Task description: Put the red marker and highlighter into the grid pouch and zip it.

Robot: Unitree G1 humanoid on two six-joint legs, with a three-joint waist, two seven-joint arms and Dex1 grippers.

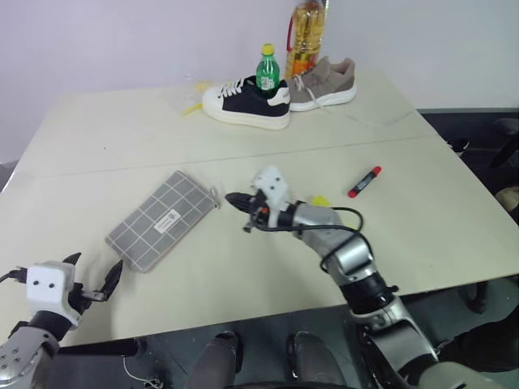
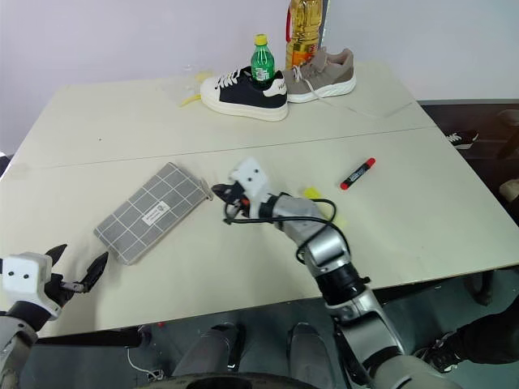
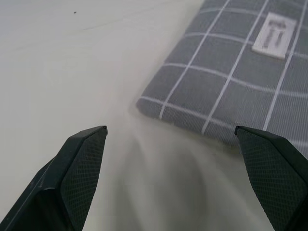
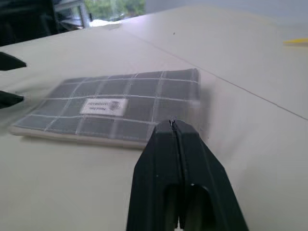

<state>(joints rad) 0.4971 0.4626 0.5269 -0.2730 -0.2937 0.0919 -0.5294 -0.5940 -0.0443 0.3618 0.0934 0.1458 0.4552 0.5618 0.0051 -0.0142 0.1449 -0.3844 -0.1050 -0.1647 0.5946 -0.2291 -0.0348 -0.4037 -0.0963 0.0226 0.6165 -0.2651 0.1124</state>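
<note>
Desk: cream desk [image 1: 122, 121] against a pale wall.
Right gripper [image 1: 237, 200]: jaws pressed together, empty, beside the pouch's far corner.
Left gripper [image 1: 93, 278]: jaws wide apart at the near left edge, by the pouch's near end.
Pouch [image 1: 162, 219]: flat, long axis running near-left to far-right.
Red marker [image 1: 364, 181]: toward the right edge, long axis slanting near-left to far-right.
Highlighter [image 2: 312, 194]: yellow, partly hidden behind the right arm.

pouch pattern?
Grid pouch: grey fabric with thin white grid lines and a small white label; clearest in the left wrist view.

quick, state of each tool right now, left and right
left tool: open, empty, near the grid pouch corner.
right tool: shut, holding nothing, by the pouch.
</note>
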